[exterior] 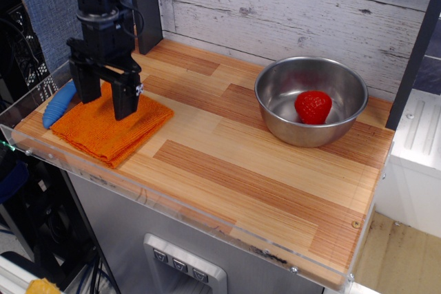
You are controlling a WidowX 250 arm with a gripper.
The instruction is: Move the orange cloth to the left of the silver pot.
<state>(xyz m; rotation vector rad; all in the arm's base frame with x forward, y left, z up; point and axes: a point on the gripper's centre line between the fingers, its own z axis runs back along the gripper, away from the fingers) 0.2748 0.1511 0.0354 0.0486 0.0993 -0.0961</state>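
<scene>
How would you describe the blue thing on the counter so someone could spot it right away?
Start at the wooden counter and go to its far left end, where the orange cloth lies under the gripper. The blue object sits at the cloth's left edge. It is the only blue, elongated, rounded item there.
</scene>
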